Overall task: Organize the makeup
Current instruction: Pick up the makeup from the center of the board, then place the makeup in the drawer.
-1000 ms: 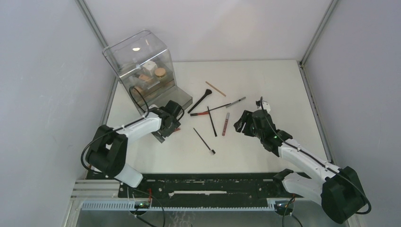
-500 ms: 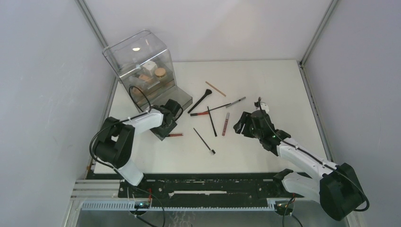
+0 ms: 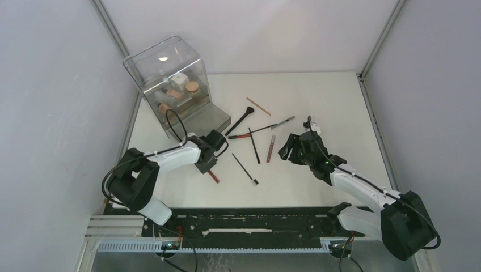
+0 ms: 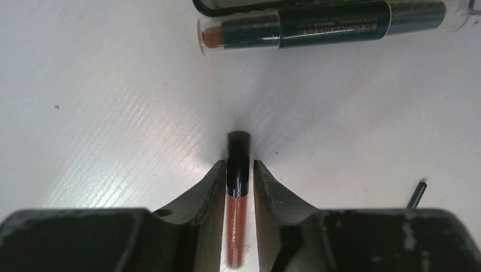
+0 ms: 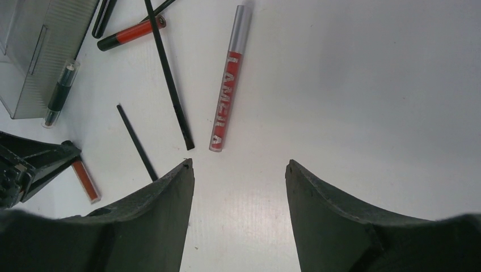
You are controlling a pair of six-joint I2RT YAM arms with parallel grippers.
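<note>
In the top view, the clear box serves as landmark. Just off its near right corner the left gripper is lowered to the table. The small lip tube is seen poking out from it on the side away from the box. Farther right of the box, past a thin black brush, the red-and-silver lip tube lies flat, with the right gripper just beyond it.

In the left wrist view, the small lip tube is flanked closely by both fingers. Its long axis runs parallel to them and its black cap juts past the tips. The fingers are drawn nearly together, but whether they already press it cannot be told. A lift would be judged safe only once the grip is firm.

In the right wrist view, the fingers of the right gripper are held wide apart with nothing between them. The red-and-silver lip tube lies just ahead on the box side, and its long axis points away from the tips. This arm is judged the nearer one for it.
</note>
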